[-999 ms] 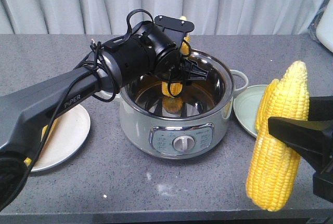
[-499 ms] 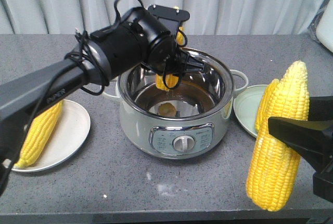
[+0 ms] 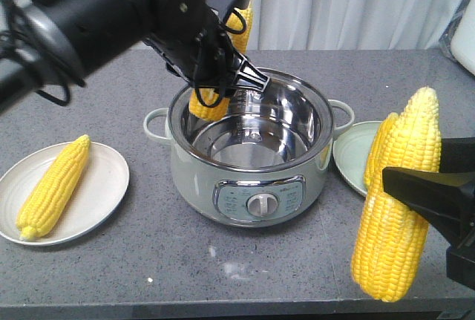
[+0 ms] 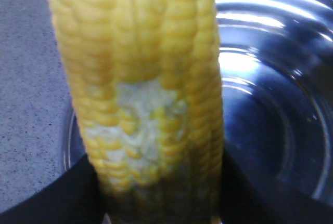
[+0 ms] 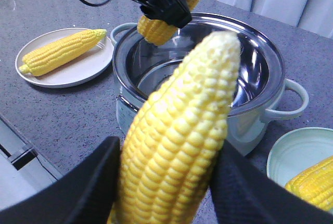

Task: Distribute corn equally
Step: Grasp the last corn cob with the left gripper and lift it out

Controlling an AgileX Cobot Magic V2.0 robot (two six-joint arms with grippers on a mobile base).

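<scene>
The left end effector (image 3: 223, 75) pinches a corn cob (image 3: 205, 105) over the pot's (image 3: 297, 158) left rim; the right end effector (image 5: 171, 193) clamps a second cob (image 5: 182, 115) upright. A third cob (image 3: 52, 186) lies on the left plate (image 3: 104, 190), a fourth cob (image 5: 312, 182) on the right plate (image 5: 289, 151).

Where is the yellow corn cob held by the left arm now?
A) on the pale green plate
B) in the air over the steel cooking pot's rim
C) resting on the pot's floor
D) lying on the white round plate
B: the left fingers grip the yellow corn cob over the steel cooking pot, with its lower end near rim height.
</scene>
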